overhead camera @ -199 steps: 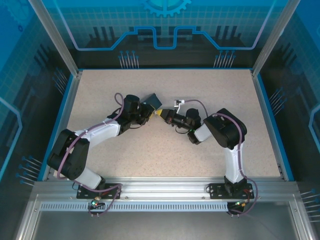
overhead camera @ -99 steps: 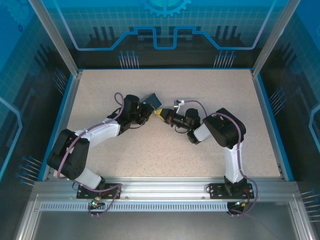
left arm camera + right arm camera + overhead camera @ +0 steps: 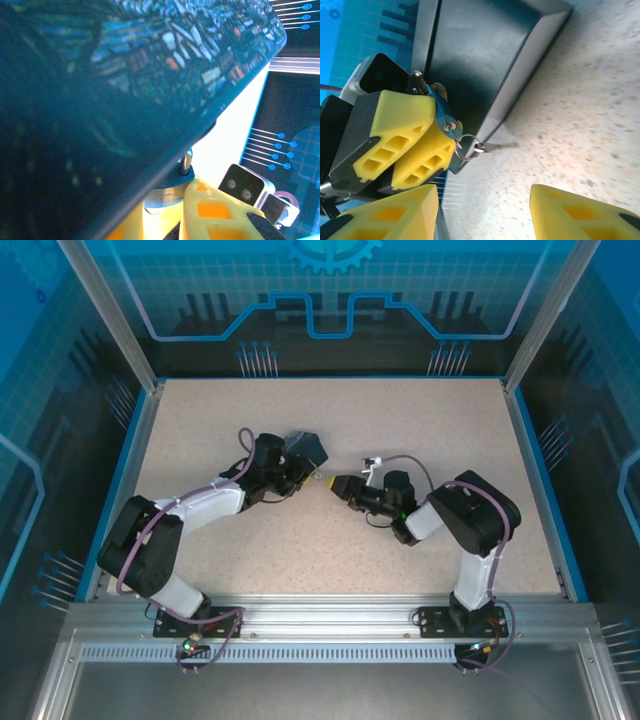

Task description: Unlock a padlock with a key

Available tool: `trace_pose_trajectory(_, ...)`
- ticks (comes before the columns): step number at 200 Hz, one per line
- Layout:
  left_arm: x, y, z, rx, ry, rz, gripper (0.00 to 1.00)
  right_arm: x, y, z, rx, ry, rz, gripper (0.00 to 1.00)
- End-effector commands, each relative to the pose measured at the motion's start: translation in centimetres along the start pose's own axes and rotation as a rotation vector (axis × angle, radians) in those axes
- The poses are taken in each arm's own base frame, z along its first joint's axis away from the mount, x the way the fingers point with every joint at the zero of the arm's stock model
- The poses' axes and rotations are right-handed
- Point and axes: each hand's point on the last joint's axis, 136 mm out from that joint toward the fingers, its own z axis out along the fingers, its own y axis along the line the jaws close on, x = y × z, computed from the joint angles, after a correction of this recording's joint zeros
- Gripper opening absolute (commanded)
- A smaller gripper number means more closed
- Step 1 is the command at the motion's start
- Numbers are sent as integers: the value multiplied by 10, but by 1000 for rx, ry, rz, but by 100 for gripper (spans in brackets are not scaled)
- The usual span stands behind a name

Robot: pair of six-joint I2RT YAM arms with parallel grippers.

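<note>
Jaws wide and empty, the right gripper (image 3: 484,196) faces the key (image 3: 492,146), dangling on its ring straight ahead of it from the padlock (image 3: 441,111) at the tin's (image 3: 485,50) edge, shaft pointing away from the tin, while the left gripper's (image 3: 303,473) jaws pinch the padlock.

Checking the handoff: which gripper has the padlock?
The left gripper, clamped on the blue padlock; the right gripper stands open and empty.
</note>
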Motion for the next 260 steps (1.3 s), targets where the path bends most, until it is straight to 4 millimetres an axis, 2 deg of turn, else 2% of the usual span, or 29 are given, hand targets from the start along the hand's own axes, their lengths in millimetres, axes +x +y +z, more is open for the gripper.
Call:
trace_pose_trajectory(1,6,9,7,-20,35,28,9,-6,-16,-14,108,-3,-81,52)
trace_pose_trajectory(35,8,19,15,-37,47,25,9,-13,-9,-23,184,43,-235,55)
trace_pose_trajectory(64,11,28,21,-51,58,19,9,-25,-4,-29,182,40,-281,56)
trace_pose_trajectory(141,14,53,31,-95,66,-4,10,-16,-15,-12,171,121,-297,55)
trace_pose_trajectory(175,19,65,38,-110,88,-17,25,-18,-15,-10,172,115,-301,56)
trace_pose_trajectory(205,22,58,40,-78,108,-7,35,-19,-17,-15,220,117,-345,58)
trace_pose_trajectory(218,23,53,37,-66,109,8,42,-20,-18,-19,250,117,-372,61)
trace_pose_trajectory(260,31,42,12,-29,110,37,53,-22,-17,-29,338,128,-510,66)
